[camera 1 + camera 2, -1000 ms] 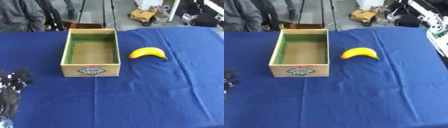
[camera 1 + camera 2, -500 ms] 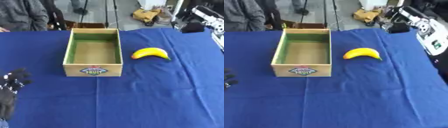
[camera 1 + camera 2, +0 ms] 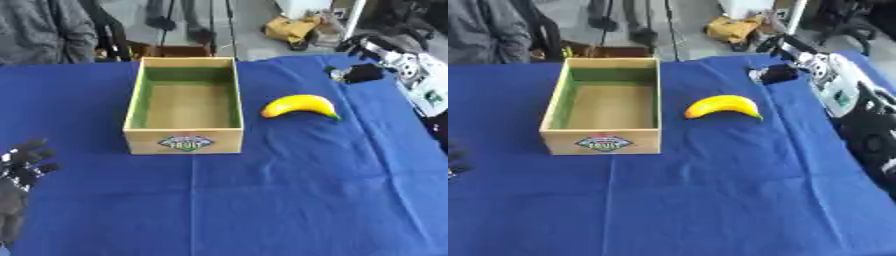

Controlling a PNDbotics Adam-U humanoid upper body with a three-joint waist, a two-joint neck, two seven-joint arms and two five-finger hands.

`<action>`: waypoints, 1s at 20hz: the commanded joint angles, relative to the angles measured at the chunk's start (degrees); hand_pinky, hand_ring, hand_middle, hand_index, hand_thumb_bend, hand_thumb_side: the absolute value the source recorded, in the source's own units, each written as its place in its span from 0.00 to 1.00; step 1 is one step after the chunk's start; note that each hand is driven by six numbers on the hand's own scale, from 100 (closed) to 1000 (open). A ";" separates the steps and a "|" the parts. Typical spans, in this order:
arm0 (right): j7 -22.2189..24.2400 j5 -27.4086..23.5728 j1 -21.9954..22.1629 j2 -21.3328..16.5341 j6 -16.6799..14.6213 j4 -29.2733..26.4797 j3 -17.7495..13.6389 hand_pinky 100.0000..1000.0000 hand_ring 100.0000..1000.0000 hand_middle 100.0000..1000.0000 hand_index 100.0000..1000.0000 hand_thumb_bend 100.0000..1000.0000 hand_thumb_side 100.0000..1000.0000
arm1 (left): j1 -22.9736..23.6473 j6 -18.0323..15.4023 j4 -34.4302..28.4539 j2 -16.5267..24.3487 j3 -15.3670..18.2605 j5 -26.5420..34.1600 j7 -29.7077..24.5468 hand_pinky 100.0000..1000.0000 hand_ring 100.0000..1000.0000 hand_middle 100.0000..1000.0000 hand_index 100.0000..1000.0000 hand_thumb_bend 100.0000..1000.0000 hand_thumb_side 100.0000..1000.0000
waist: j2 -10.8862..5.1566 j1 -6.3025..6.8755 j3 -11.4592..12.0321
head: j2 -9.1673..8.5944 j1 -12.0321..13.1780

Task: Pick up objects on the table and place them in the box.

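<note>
banana [image 3: 300,106] beside box [image 3: 185,144]; right hand [image 3: 776,74] reaching, fingers unclear; left hand [image 3: 19,167] idle, relaxed.

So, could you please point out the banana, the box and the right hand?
banana [image 3: 300,105], left eye view, middle of its curve.
box [image 3: 185,141], left eye view, front wall.
right hand [image 3: 776,74], right eye view, dark fingers.

Yellow banana [image 3: 300,105] right of seemingly empty box [image 3: 185,144].

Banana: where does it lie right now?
The yellow curved banana lies on the blue tablecloth, just right of the open wooden box, apart from it, in both eye views.
</note>
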 commanded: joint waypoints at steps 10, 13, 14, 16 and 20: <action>4.87 3.85 -2.39 1.79 -2.25 1.48 0.97 0.78 0.83 0.82 0.85 0.42 0.38 | -0.93 0.07 -0.93 0.20 -0.59 0.42 -0.57 0.67 0.71 0.70 0.50 0.16 0.99 | -0.44 -0.02 0.88 | -0.90 -0.81; 5.10 4.08 -2.51 2.27 -2.44 1.67 1.10 0.76 0.80 0.80 0.84 0.40 0.37 | -0.99 0.08 -0.94 0.09 -0.62 0.45 -0.60 0.67 0.71 0.70 0.50 0.16 0.99 | -0.34 0.05 1.12 | -0.95 -0.80; 5.12 4.11 -2.52 2.36 -2.48 1.73 1.11 0.76 0.80 0.79 0.84 0.40 0.36 | -0.99 0.09 -0.94 0.07 -0.63 0.46 -0.61 0.67 0.71 0.70 0.50 0.16 0.99 | -0.30 0.07 1.17 | -0.97 -0.78; 5.11 4.21 -2.55 2.49 -2.53 1.86 1.15 0.76 0.79 0.78 0.83 0.39 0.35 | -1.01 0.09 -0.94 0.04 -0.64 0.47 -0.62 0.67 0.71 0.70 0.50 0.16 0.99 | -0.21 0.07 1.25 | -1.00 -0.78; 5.13 4.34 -2.58 2.72 -2.60 2.14 1.20 0.75 0.79 0.78 0.83 0.38 0.35 | -1.03 0.12 -0.92 -0.03 -0.68 0.47 -0.66 0.66 0.71 0.70 0.50 0.16 0.99 | -0.03 0.13 1.33 | -0.97 -0.82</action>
